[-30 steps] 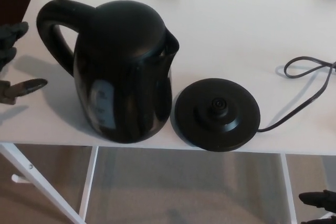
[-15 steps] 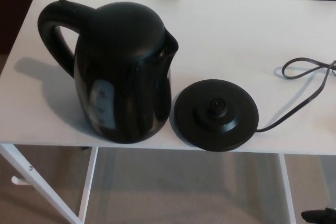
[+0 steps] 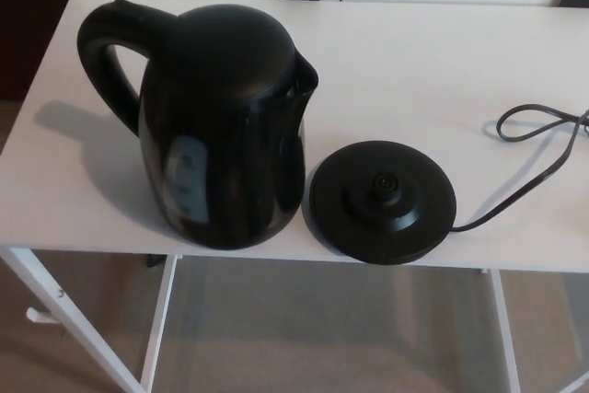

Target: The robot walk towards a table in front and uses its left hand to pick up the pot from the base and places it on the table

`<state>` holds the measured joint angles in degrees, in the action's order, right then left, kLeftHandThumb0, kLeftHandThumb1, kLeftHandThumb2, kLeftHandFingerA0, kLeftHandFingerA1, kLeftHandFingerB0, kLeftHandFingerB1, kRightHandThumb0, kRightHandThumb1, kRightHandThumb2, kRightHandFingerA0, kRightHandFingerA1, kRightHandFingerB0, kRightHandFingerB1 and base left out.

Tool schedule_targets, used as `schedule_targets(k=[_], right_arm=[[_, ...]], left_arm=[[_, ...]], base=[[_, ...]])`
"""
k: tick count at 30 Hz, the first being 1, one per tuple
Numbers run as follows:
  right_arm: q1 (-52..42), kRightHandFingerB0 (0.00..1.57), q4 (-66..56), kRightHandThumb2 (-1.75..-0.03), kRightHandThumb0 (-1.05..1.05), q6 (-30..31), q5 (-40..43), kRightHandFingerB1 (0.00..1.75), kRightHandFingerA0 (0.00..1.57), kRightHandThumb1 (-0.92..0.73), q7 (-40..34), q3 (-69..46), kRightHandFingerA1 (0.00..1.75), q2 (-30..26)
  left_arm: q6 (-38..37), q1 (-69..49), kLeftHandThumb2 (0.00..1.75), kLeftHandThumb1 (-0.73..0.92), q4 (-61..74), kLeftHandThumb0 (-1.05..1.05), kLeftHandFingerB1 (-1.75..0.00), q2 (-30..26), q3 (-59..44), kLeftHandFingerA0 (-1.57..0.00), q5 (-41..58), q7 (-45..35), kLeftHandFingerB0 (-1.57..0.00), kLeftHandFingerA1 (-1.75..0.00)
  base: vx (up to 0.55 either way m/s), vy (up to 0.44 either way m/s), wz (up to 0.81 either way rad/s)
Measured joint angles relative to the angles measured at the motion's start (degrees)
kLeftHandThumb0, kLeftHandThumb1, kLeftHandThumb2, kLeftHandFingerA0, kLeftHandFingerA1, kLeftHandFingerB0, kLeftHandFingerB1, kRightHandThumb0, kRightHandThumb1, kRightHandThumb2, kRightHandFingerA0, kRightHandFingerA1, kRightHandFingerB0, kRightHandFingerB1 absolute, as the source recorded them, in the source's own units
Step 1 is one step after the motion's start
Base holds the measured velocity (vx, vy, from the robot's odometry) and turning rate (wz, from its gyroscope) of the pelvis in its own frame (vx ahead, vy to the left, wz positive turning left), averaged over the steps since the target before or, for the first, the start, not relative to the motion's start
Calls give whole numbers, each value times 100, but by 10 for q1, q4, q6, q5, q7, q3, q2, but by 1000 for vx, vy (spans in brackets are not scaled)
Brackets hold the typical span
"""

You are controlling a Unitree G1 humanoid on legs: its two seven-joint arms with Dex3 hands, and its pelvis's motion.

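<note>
One pot (image 3: 221,126), one base (image 3: 383,202), side by side on table (image 3: 442,62)

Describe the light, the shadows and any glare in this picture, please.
Head view: the light is soft and even; the glossy black plastic kettle throws a faint shadow toward picture left on the white table; a pale reflection sits low on the kettle's side; the round black base shows only mild sheen; the image is slightly soft overall.

No text, label, brand or number can be read on the pot (image 3: 221,126) or its base (image 3: 382,202).
</note>
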<state>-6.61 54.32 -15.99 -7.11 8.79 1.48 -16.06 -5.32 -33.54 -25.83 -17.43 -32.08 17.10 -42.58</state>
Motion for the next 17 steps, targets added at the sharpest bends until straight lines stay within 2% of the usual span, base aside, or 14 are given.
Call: schedule_targets(k=[4, 5, 6, 7, 10, 12, 17], right_arm=[[0, 49, 14, -57, -28, -9, 0, 43, 58, -59, -3, -1, 49, 0], [0, 48, 16, -57, -28, -12, 0, 42, 57, -59, -3, -2, 48, 0], [0, 48, 17, -57, -28, -14, 0, 42, 57, -59, -4, -3, 48, 0], [0, 48, 19, -57, -29, -16, -1, 42, 54, -59, -5, -3, 48, 0], [1, 47, 24, -57, -29, -21, 0, 42, 53, -58, -8, -4, 47, 1], [1, 45, 28, -58, -32, -23, -1, 41, 49, -59, -10, -5, 45, 1], [2, 43, 31, -58, -31, -25, -1, 40, 48, -59, -12, -5, 45, 1]], left_arm=[[-15, 44, 88, 53, -81, -75, -9, 1, 72, 0, -37, 23, 0, -11], [-17, 59, 74, 52, -100, -68, -5, 0, 89, 0, -46, 30, 0, -7], [-20, 80, 74, 52, -125, -68, -5, -2, 108, 0, -57, 39, 0, -7], [-24, 99, 86, 54, -152, -74, -7, -3, 127, 0, -69, 50, 0, -10], [-37, 142, 85, 52, -211, -75, -7, -8, 169, 0, -97, 80, 0, -11], [-48, 162, 88, 50, -243, -74, -14, -8, 193, 0, -113, 100, 0, -18], [-71, 180, 88, 51, -284, -75, -12, -9, 236, 0, -141, 142, 0, -18]], base=[[0, 0, 0], [0, 0, 0], [0, 0, 0], [0, 0, 0], [0, 0, 0], [0, 0, 0], [0, 0, 0]])
